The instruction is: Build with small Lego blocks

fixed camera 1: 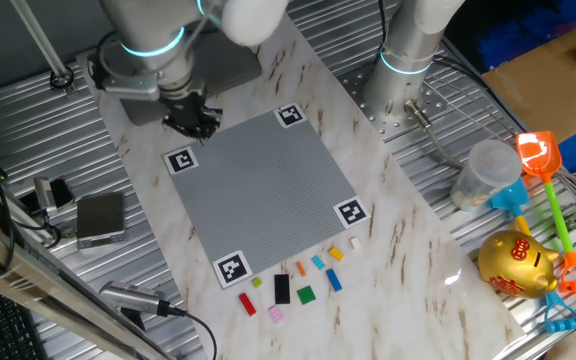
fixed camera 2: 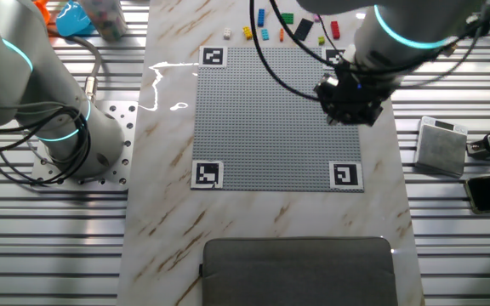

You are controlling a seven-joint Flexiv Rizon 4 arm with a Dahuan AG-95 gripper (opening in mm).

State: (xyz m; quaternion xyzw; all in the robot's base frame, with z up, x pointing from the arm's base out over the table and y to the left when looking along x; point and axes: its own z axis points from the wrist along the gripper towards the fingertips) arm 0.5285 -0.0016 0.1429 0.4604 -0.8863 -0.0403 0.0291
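Several blocks (fixed camera 1: pixel 293 283) lie untouched by the plate's (fixed camera 1: pixel 263 185) far edge; tool (fixed camera 1: pixel 192 122) must cross, grip state unclear.

No words, brand names or numbers can be read in either view. The only signs are four black-and-white square markers — one at each corner of the grey studded plate (fixed camera 1: pixel 264 190). The golden piggy bank (fixed camera 1: pixel 516 263) carries a red mark — too small to read.
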